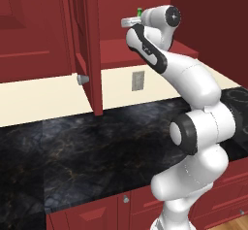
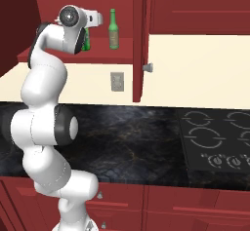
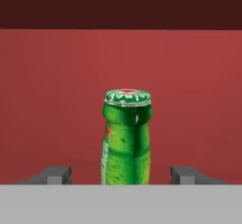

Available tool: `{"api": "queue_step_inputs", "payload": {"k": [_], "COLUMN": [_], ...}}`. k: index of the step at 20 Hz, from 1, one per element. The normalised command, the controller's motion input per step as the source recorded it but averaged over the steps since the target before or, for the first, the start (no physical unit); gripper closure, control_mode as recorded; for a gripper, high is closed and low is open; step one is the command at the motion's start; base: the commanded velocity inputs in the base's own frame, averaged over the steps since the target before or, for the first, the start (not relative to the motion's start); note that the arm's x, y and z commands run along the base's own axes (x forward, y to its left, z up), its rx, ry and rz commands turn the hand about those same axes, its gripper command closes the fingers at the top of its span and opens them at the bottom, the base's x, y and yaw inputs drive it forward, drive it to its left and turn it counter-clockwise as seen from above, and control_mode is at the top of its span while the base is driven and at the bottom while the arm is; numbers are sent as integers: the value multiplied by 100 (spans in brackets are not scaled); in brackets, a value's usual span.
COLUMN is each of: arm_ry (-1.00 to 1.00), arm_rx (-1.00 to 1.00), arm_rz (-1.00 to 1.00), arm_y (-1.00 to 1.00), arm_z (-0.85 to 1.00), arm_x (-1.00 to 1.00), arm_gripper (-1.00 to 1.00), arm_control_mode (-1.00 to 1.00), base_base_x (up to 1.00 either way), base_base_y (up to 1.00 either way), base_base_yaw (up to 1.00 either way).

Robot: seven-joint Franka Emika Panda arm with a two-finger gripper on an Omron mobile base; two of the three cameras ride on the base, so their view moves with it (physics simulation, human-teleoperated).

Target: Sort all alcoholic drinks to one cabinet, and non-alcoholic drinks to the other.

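Robot arm (image 2: pixel 46 127) stands nearest, rising in front of the dark marbled bench (image 1: pixel 97 146) and reaching up into an open red cabinet (image 2: pixel 124 49) above it. One cabinet door (image 2: pixel 140 40) hangs open just beside the shelf, with a round knob (image 2: pixel 148 67) on it. One stove (image 2: pixel 219 142) is set into the bench, well apart from the cabinet. One wall outlet (image 2: pixel 116 82) sits just under the shelf.

Two green bottles stand upright on the cabinet shelf. One paler olive bottle (image 2: pixel 114 30) is near the door. One bright green bottle (image 3: pixel 126 138) is beside it, farther from the door, partly hidden behind the wrist in the right base view.

End effector (image 3: pixel 126 175) is level with the bright green bottle's neck; its fingers (image 3: pixel 56 175) stand apart on either side, clear gaps between them and the glass, so nothing is clamped.
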Motion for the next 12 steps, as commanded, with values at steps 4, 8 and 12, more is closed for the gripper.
{"api": "queue_step_inputs", "payload": {"k": [4, 8, 12], "arm_ry": [0, 0, -4], "arm_rx": [0, 0, 0], "arm_rz": [0, 0, 0], "arm_y": [0, 0, 0], "arm_z": [-6, 0, 10], "arm_x": [6, 0, -2], "arm_gripper": [-100, -100, -100], "arm_control_mode": [-100, -100, -100], "base_base_x": [0, 0, 0], "base_base_y": [0, 0, 0], "base_base_yaw": [0, 0, 0]}}
